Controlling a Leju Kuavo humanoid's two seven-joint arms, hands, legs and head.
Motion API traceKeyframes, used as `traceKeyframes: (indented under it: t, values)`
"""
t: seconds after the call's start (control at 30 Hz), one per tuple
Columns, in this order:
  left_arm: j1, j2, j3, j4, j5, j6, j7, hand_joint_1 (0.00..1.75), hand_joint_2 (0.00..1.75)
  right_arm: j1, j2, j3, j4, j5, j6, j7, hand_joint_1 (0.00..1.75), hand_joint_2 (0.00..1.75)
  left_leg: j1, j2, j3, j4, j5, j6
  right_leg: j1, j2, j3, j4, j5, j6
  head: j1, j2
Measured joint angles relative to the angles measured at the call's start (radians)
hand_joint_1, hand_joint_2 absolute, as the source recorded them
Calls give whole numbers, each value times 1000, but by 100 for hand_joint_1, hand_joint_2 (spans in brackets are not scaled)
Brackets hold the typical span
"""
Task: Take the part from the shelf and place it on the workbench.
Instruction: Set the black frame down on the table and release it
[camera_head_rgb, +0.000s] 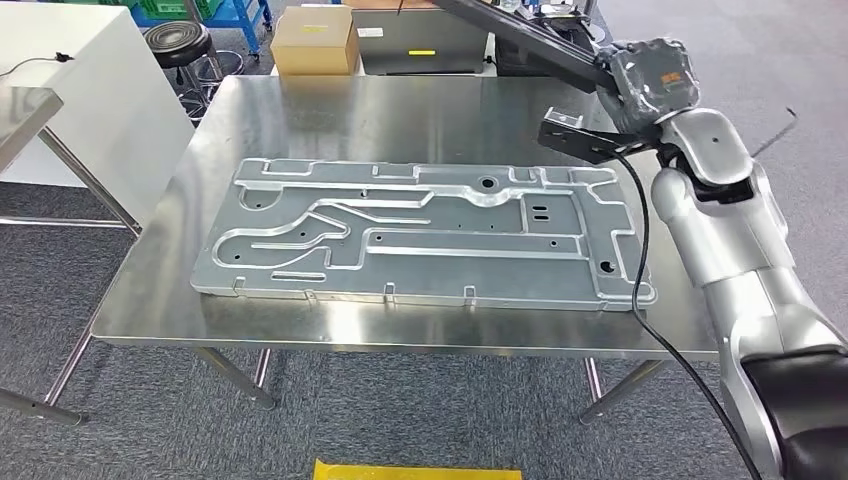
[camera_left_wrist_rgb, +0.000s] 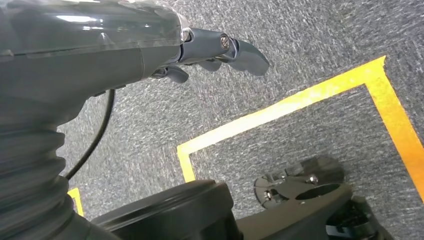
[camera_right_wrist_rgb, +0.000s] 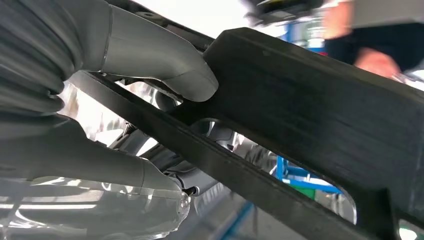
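On the steel surface (camera_head_rgb: 150, 300): one large stamped metal panel (camera_head_rgb: 420, 235), lying flat, long side parallel to the near edge, ribbed and pierced with holes.

Above the far right corner of the surface: right hand (camera_head_rgb: 655, 85), raised, holding a long black part (camera_head_rgb: 530, 40). The part runs up and away toward the top of the head view; the wrist camera's black bracket sits just below the hand, over the panel's far right corner. In the right wrist view, the grey thumb (camera_right_wrist_rgb: 165, 65) presses on the part (camera_right_wrist_rgb: 310, 110) from one side and other fingers (camera_right_wrist_rgb: 100, 165) close on it from the other; the fingers are clamped around the part.

Left hand (camera_left_wrist_rgb: 150, 50): hanging over grey carpet (camera_left_wrist_rgb: 310, 40) with yellow tape lines (camera_left_wrist_rgb: 280, 110); fingers (camera_left_wrist_rgb: 240, 50) extended, holding nothing.

Beyond the surface: cardboard box (camera_head_rgb: 315, 45), dark case (camera_head_rgb: 425, 40), black stool (camera_head_rgb: 178, 42), white cabinet (camera_head_rgb: 70, 90). Black cable (camera_head_rgb: 645, 260) trails down along the right arm. A blurred person (camera_right_wrist_rgb: 380, 30) appears in the right wrist view's background.
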Motion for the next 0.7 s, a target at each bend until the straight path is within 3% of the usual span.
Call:
traceKeyframes:
  t: [0.07, 0.17, 0.2, 0.27, 0.33, 0.37, 0.4, 0.47, 0.53, 0.67, 0.7]
  values:
    - [1, 1, 0, 0, 8, 5, -6, 0, 175, -43, 27, 66, 119, 66, -6, 10, 175, 175, -4, 0, 6, -32, 5, 10, 1, 2, 0, -4, 0, 11, 0, 0]
    - [1, 1, 0, 0, 17, 9, -16, 0, 175, -64, 64, 132, 249, 85, -6, 4, 175, 175, 2, -3, 17, -53, 22, 24, 2, -1, -4, 8, -15, 28, 0, 0]
    - [0, 0, 0, 0, 19, 10, -20, 0, 175, -68, 76, 146, 286, 81, -7, -5, 175, 175, 5, -4, 20, -60, 26, 28, 2, -2, -20, 41, -34, 31, 0, 0]
    - [1, -1, 0, 0, 22, 11, -27, 0, 175, -70, 97, 164, 355, 64, -10, -25, 175, 175, 6, -7, 23, -63, 25, 33, -2, -3, -83, 162, -89, 36, 0, 0]
    - [4, -1, 0, 0, 24, 12, -30, 0, 175, -62, 112, 177, 409, 45, -13, -42, 87, 87, 6, -10, 25, -60, 21, 34, -5, -3, -145, 261, -111, 41, 0, 0]
    - [5, -1, 0, 0, 24, 13, -32, 0, 175, -57, 120, 180, 429, 34, -14, -50, 44, 44, 6, -11, 25, -57, 17, 33, -6, -3, -155, 263, -96, 43, 0, 0]
    - [6, -1, 1, 0, 24, 15, -34, 0, 175, -53, 126, 183, 443, 25, -16, -55, 0, 0, 6, -12, 26, -52, 11, 31, -8, -3, -144, 225, -63, 43, 0, 0]
    - [7, -1, 1, 0, 25, 21, -42, 0, 175, -55, 137, 185, 465, 8, -19, -63, 0, 0, 6, -13, 26, -38, -3, 24, -10, -3, -90, 95, 8, 42, 0, 0]
    - [6, -2, 0, 0, 22, 29, -46, 0, 175, -59, 146, 185, 484, -6, -21, -70, 0, 0, 5, -13, 25, -27, -15, 15, -5, -2, -55, 18, 30, 34, 0, 0]
    - [6, -2, 0, 0, 25, 42, -47, 0, 0, -51, 156, 186, 511, -31, -17, -83, 0, 0, 5, -12, 29, -25, -27, -6, -2, 1, -46, 9, 21, 12, 0, 0]
    - [5, -2, 1, 0, 28, 41, -46, 0, 0, -52, 160, 186, 515, -37, -16, -87, 0, 0, 5, -10, 24, -10, -39, -11, -4, 1, -42, 6, 20, 7, 0, 0]
